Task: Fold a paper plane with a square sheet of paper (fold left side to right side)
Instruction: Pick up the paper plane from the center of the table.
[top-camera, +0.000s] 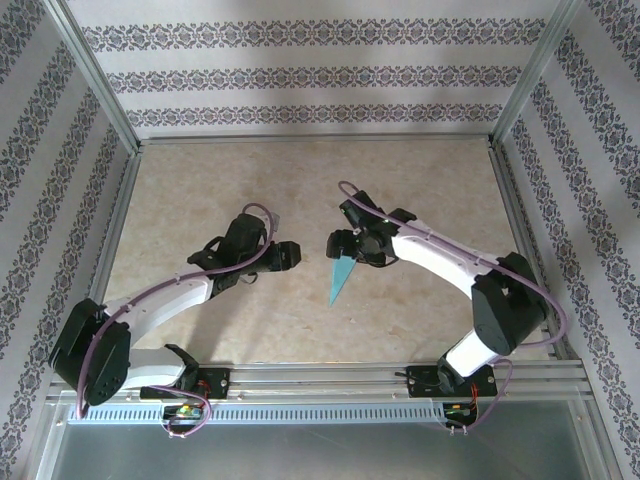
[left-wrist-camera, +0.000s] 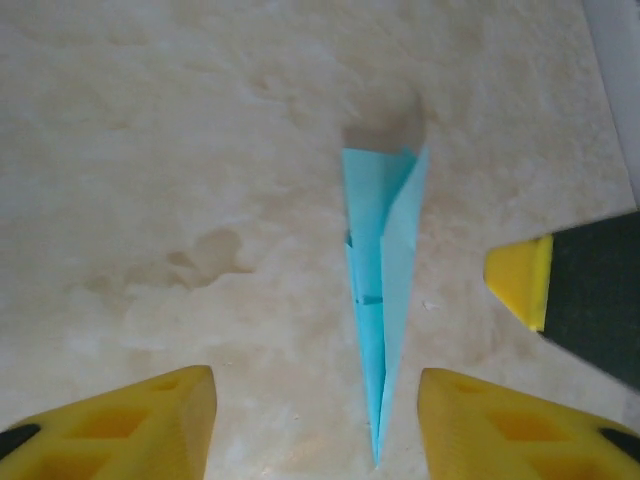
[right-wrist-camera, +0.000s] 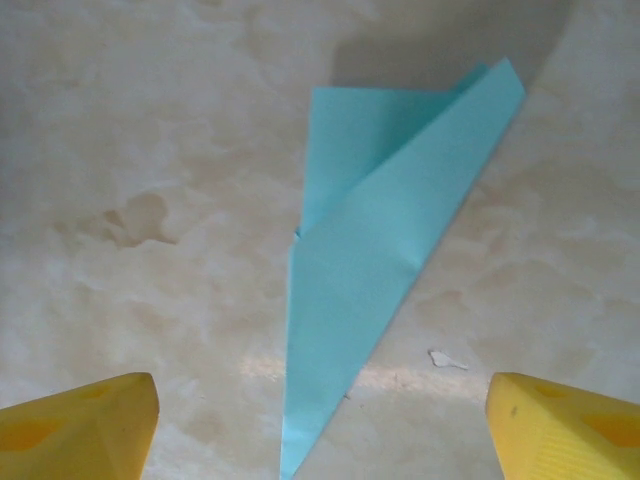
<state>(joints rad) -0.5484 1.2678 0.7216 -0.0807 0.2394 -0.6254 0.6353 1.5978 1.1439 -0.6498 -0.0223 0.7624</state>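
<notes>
The square sheet of paper is folded into a slim teal-blue paper plane (top-camera: 340, 279) that lies flat on the table, its point toward the near edge. In the left wrist view the paper plane (left-wrist-camera: 382, 270) lies lengthwise between my yellow fingers, nearer the right one and apart from both. My left gripper (left-wrist-camera: 315, 400) is open, and it sits just left of the plane in the top view (top-camera: 289, 256). My right gripper (right-wrist-camera: 322, 400) is open wide above the plane (right-wrist-camera: 370, 270). From above, the right gripper (top-camera: 341, 243) hovers at the plane's wide end.
The beige mottled table (top-camera: 200, 200) is walled by a metal frame and patterned panels (top-camera: 300, 80). A small white scrap (right-wrist-camera: 447, 359) lies beside the plane. One yellow finger of the right gripper (left-wrist-camera: 520, 280) shows at the right of the left wrist view.
</notes>
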